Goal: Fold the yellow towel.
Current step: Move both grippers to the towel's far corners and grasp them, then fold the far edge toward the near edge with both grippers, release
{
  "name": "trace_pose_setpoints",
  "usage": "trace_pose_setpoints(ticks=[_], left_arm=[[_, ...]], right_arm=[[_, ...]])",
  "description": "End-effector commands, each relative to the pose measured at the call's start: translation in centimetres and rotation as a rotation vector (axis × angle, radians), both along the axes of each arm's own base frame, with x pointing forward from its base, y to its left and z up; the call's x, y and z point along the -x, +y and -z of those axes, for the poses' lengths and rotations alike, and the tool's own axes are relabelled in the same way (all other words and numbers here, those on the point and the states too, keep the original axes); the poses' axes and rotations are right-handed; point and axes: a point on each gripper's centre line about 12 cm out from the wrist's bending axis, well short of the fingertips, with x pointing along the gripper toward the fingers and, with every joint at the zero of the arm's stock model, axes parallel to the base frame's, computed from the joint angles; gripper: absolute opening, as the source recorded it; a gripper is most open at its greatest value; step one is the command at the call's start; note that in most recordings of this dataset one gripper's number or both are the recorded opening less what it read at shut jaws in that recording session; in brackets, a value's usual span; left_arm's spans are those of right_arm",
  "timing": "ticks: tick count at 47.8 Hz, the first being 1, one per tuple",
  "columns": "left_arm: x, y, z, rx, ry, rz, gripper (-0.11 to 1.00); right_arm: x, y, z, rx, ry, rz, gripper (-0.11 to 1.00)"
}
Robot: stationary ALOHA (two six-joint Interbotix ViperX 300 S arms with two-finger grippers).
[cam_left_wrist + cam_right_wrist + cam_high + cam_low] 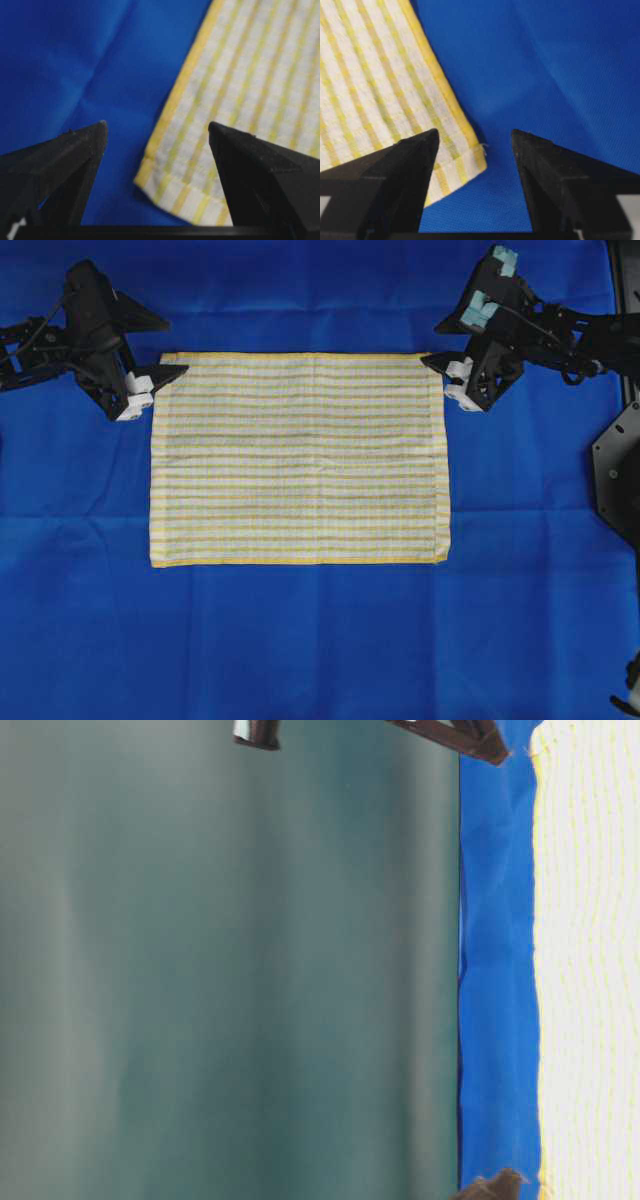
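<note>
I have the yellow towel (298, 458) lying flat and fully spread on the blue cloth (300, 640), with no fold in it that I can see, so the task is still at its very start. Everything here I place against that towel.

My left gripper (158, 386) sits at the towel's far left corner, fingers wide apart with nothing between them; in the left wrist view the corner lies in the gap between the two black fingers (60, 160), not yet pinched. My right gripper (445, 375) sits at the towel's far right corner, also spread and empty. Its wrist view shows the hemmed corner in the gap between the two fingers and the blue cloth under one of them.

The table-level view is turned on its side and mostly blank backdrop, so I can only guess at how high the fingertips sit above the towel; they look close to it.

By my reckoning, what is left is all of it: closing on both far corners, lifting that edge, carrying it over to the near edge, and any second fold after that.
</note>
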Motion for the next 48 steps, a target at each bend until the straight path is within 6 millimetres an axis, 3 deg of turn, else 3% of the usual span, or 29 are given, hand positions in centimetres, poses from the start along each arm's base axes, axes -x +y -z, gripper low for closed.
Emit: trace_pose_setpoints(ticks=[1, 15, 19, 23, 29, 32, 48], left_arm=[[-0.2, 0.6, 0.4, -0.002, 0.001, -0.015, 0.77], [-0.1, 1.2, 3.2, 0.038, 0.063, -0.045, 0.73], [-0.1, 1.3, 3.3, 0.041, 0.065, -0.047, 0.66], [0.1, 1.2, 3.3, 0.045, 0.070, -0.048, 0.48], [0.3, 1.1, 3.5, 0.049, 0.078, -0.048, 0.13], [0.4, 0.9, 3.5, 0.052, 0.085, -0.042, 0.04], [-0.2, 1.0, 2.3, 0.035, 0.051, -0.034, 0.04]], right_arm=[[-0.4, -0.6, 0.0, 0.002, -0.011, 0.017, 0.62], [-0.8, -1.1, 2.1, -0.034, 0.025, 0.046, 0.61], [-0.9, -1.2, 2.5, -0.040, 0.036, 0.046, 0.58], [-0.9, -1.2, 2.9, -0.046, 0.046, 0.048, 0.48], [-0.9, -1.2, 2.9, -0.046, 0.045, 0.046, 0.11], [-0.9, -1.2, 2.9, -0.046, 0.045, 0.047, 0.03], [-1.0, -1.2, 1.9, -0.039, 0.017, 0.055, 0.04]])
